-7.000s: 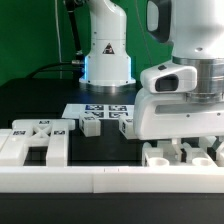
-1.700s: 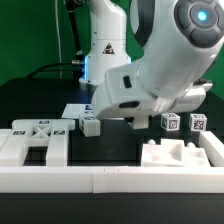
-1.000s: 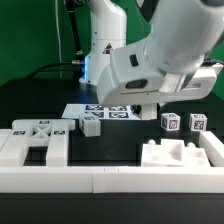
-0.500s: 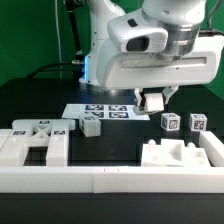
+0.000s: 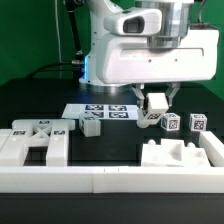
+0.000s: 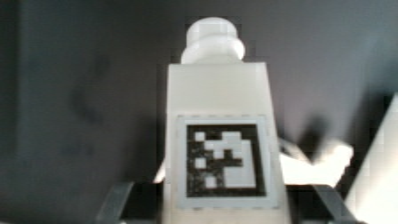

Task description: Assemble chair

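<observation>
My gripper (image 5: pixel 155 101) hangs from the arm right of centre in the exterior view. It is shut on a white chair leg (image 5: pixel 156 108), held tilted just above the black table. In the wrist view the leg (image 6: pixel 221 110) runs away from the gripper (image 6: pixel 222 207), with a square tag on its face and a round peg at its far end. A dark finger (image 6: pixel 128 200) shows on each side of the leg. Two small tagged blocks (image 5: pixel 170 123) (image 5: pixel 197 123) stand close by on the exterior view's right. A large notched white part (image 5: pixel 183 155) lies in front of them.
A broad tagged white part (image 5: pixel 35 142) lies at the exterior view's left, with a small tagged block (image 5: pixel 90 126) beside it. The marker board (image 5: pixel 100 111) lies behind, near the arm's base (image 5: pixel 105 60). A long white border wall (image 5: pixel 110 182) runs along the front.
My gripper rose from the notched part at the front right with the leg in it. The arm then swung and turned upright, bringing the leg to the left and up.
</observation>
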You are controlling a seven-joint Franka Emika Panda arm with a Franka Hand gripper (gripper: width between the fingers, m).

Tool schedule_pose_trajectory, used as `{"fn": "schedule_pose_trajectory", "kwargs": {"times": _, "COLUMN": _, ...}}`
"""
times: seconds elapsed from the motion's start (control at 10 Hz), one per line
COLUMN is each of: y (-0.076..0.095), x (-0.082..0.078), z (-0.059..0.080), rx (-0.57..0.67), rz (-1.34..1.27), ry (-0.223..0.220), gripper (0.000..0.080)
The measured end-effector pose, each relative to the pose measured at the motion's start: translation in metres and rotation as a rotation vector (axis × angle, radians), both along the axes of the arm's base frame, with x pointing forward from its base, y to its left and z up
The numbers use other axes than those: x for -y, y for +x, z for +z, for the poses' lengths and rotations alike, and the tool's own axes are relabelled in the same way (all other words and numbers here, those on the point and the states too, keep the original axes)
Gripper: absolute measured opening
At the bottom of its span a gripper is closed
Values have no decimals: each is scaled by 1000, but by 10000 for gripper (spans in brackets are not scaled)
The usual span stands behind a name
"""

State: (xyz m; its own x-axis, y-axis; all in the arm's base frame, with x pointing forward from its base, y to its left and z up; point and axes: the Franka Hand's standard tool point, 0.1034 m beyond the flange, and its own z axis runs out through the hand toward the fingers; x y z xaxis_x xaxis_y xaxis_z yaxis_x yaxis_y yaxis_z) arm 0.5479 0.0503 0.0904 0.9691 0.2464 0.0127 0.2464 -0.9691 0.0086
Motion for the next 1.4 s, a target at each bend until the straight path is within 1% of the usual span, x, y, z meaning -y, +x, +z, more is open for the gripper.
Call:
{"fn": "schedule_pose_trajectory", "kwargs": {"times": 0.1, "y": 10, "x": -3, "z": 10, "rx": 55, "rz": 2, "ry": 7, "gripper": 291}}
{"fn": "schedule_pose_trajectory", "kwargs": {"times": 0.2, "y": 18, "x": -5, "z": 15, "rx": 116, "rz": 6, "ry": 13, "gripper": 291}}
{"fn": "schedule_pose_trajectory", "kwargs": {"times": 0.4, "y": 20, "x": -1, "z": 13, "rx": 262, "rz": 12, "ry": 27, "gripper": 291}}
{"fn": "schedule_pose_trajectory", "kwargs": {"times": 0.6, "y": 20, "x": 5, "z": 12, "rx": 398, "rz": 25, "ry": 28, "gripper": 291}}
{"fn": "schedule_pose_trajectory", "kwargs": {"times": 0.7, "y": 17, "x": 2, "z": 9, "rx": 357, "rz": 26, "ry": 29, "gripper": 291}}
{"fn": "schedule_pose_trajectory", "kwargs": {"times": 0.9, "y": 38, "x": -10, "z": 26, "rx": 358, "rz": 37, "ry": 39, "gripper": 291}}
{"fn": "schedule_pose_trajectory", "kwargs": {"times": 1.0, "y": 44, "x": -14, "z": 27, "rx": 366, "rz": 41, "ry": 42, "gripper": 291}}
{"fn": "schedule_pose_trajectory", "kwargs": {"times": 1.1, "y": 50, "x": -24, "z": 27, "rx": 375, "rz": 56, "ry": 46, "gripper": 291}}
{"fn": "schedule_pose_trajectory", "kwargs": {"times": 1.4, "y": 49, "x": -24, "z": 26, "rx": 372, "rz": 60, "ry": 45, "gripper": 291}}
